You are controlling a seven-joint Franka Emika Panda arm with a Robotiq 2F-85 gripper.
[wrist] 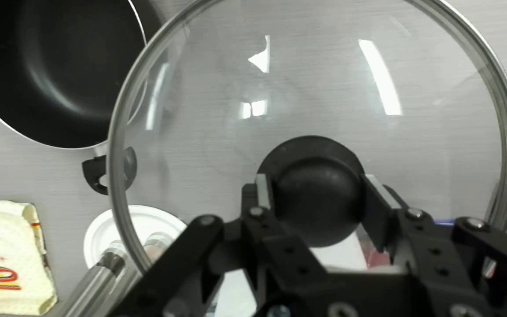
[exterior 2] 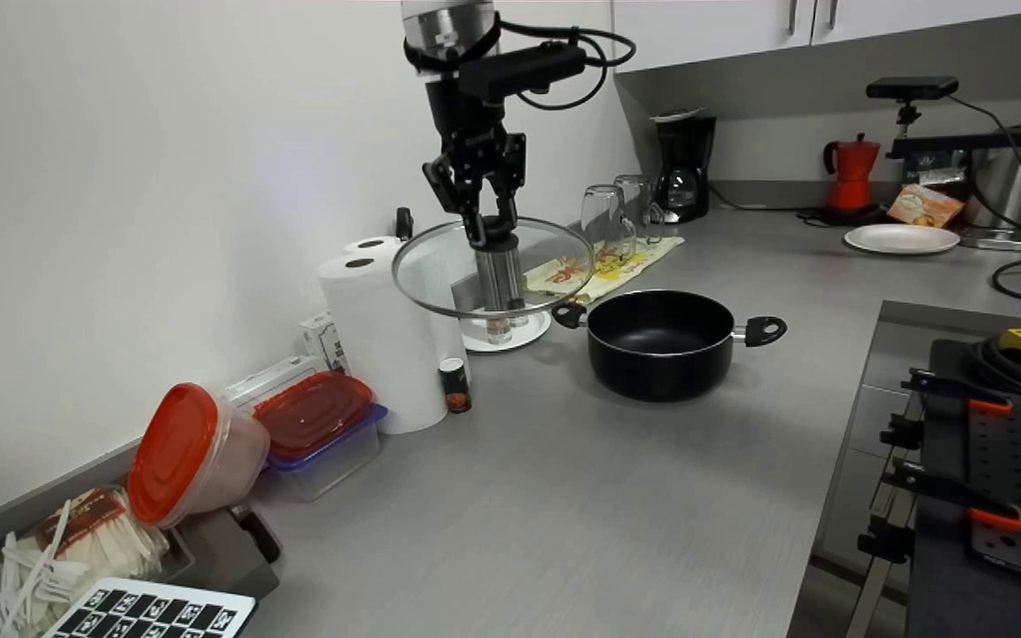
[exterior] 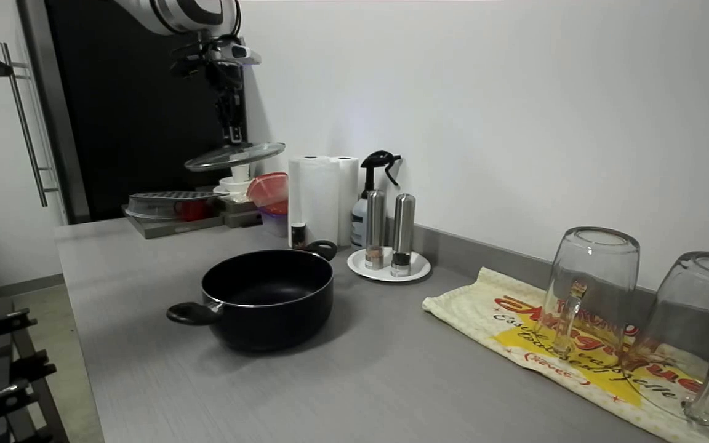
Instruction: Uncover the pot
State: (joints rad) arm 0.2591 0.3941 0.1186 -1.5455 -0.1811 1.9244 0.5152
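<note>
Grey countertop [exterior 2: 564, 532] is stretching below the gripper [wrist: 319, 193], whose fingers [wrist: 376, 220] are pinching the knob [wrist: 315, 211] of the glass lid [wrist: 315, 92]. In the wrist view the uncovered pot [wrist: 64, 70] is sitting at ten o'clock from them; setting down is probably calling for a move down to the bare countertop, clear of the pot.

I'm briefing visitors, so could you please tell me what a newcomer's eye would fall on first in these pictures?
Probably the round clear glass lid, held above the grey countertop by the black robot hand. Next comes the wide black round pot, standing uncovered on that countertop. The two clear glass mugs on the yellow printed cloth by the white wall may follow.
</note>
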